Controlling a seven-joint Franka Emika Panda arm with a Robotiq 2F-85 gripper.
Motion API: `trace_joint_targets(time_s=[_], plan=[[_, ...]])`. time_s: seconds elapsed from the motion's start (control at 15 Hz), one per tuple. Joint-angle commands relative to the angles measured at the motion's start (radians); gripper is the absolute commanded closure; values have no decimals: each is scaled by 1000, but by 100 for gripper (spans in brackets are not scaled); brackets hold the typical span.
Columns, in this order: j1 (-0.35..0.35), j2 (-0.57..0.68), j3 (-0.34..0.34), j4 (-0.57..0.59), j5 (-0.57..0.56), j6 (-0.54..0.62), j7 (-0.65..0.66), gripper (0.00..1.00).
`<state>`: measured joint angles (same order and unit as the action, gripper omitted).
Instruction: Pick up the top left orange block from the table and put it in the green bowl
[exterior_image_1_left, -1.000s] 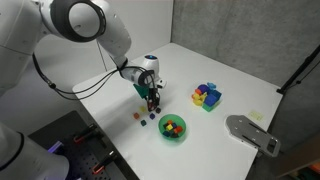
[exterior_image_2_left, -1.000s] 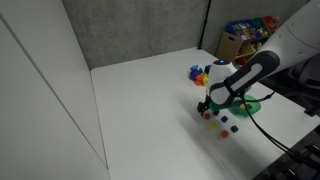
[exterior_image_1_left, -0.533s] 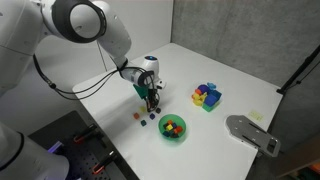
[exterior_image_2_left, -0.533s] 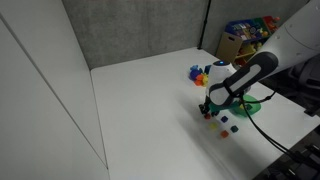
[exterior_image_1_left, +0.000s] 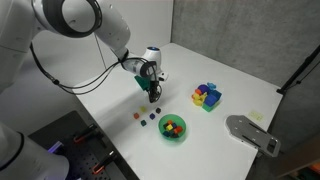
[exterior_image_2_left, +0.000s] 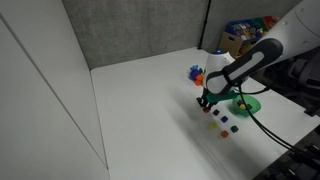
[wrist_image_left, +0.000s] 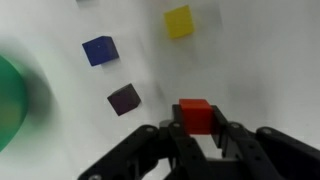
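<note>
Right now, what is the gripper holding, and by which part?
The orange block, pinched by its opposite sides in the gripper.

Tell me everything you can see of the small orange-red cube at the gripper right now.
The small orange-red cube looks plain, matte and solid, like painted wood or plastic. It sits squarely between the dark fingers of the gripper, which press two opposite sides. It seems held above the white table, apart from the purple cube, blue cube and yellow cube.
</note>
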<state>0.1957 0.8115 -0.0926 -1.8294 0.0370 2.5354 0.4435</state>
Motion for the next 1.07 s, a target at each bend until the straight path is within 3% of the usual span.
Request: trace_joint_targets(time_s=[0.0, 0.33, 1.0], plan=[[-4, -96, -19, 4, -25, -133, -24, 90], [-38, -191, -57, -24, -93, -243, -45, 90], [-188, -265, -131, -101, -173, -277, -110, 90]])
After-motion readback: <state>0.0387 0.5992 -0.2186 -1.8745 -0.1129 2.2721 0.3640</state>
